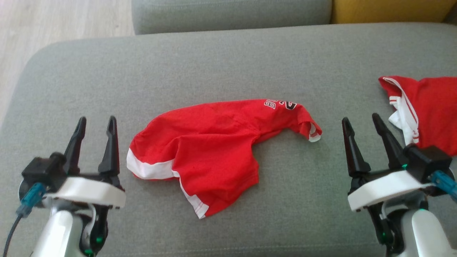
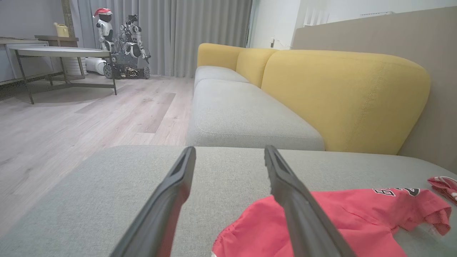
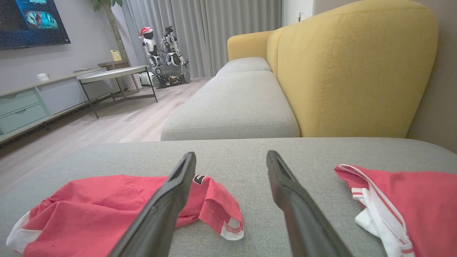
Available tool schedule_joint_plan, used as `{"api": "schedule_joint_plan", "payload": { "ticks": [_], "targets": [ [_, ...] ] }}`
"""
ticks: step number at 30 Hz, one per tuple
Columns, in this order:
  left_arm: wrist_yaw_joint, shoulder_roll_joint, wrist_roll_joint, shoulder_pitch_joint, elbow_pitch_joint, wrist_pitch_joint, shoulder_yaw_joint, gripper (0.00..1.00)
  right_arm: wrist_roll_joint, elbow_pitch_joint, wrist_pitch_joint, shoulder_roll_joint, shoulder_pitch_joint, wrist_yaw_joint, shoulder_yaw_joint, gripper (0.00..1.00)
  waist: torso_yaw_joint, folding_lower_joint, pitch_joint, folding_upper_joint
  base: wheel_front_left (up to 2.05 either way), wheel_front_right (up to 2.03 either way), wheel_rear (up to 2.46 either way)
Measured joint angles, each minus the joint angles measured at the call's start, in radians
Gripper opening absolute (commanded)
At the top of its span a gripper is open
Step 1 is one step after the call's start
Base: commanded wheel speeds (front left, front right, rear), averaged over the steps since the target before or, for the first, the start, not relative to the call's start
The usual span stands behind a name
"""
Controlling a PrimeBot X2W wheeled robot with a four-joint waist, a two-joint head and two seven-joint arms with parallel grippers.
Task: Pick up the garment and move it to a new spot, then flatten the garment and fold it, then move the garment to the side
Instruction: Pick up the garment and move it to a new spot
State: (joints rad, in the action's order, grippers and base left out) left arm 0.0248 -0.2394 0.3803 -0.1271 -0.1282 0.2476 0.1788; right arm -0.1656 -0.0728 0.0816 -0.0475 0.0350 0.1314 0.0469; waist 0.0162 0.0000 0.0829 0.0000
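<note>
A crumpled red garment [image 1: 214, 146] with white trim and a number print lies in the middle of the grey sofa seat [image 1: 228, 60]. It also shows low right in the left wrist view as the red garment [image 2: 357, 217] and low left in the right wrist view as the red garment [image 3: 96, 210]. My left gripper [image 1: 96, 123] stands open to the garment's left, apart from it. My right gripper [image 1: 360, 121] stands open to its right, with nothing between the fingers.
A second red and white garment [image 1: 425, 107] lies at the seat's right edge, close behind my right gripper. Yellow sofa backrests [image 3: 357, 67] rise beyond. Wooden floor [image 1: 53, 21] lies to the left, with a table [image 2: 60, 53] and a parked robot [image 2: 121, 43] far off.
</note>
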Motion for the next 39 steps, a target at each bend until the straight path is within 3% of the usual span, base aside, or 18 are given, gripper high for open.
{"api": "schedule_joint_plan", "payload": {
  "ticks": [18, 39],
  "targets": [
    [0.012, -0.029, 0.015, 0.162, 0.093, -0.081, 0.034, 1.00, 0.017, 0.001, 0.017, -0.002, -0.091, 0.000, 0.005, 1.00, -0.022, 0.0000, -0.087, 0.0000, 0.00, 0.00, 0.00],
    [0.038, -0.038, 0.015, 0.168, 0.121, -0.097, 0.040, 1.00, 0.017, 0.000, 0.025, -0.002, -0.091, 0.000, 0.003, 1.00, -0.030, 0.0000, -0.086, 0.0000, 0.00, 0.00, 0.00]
  ]
}}
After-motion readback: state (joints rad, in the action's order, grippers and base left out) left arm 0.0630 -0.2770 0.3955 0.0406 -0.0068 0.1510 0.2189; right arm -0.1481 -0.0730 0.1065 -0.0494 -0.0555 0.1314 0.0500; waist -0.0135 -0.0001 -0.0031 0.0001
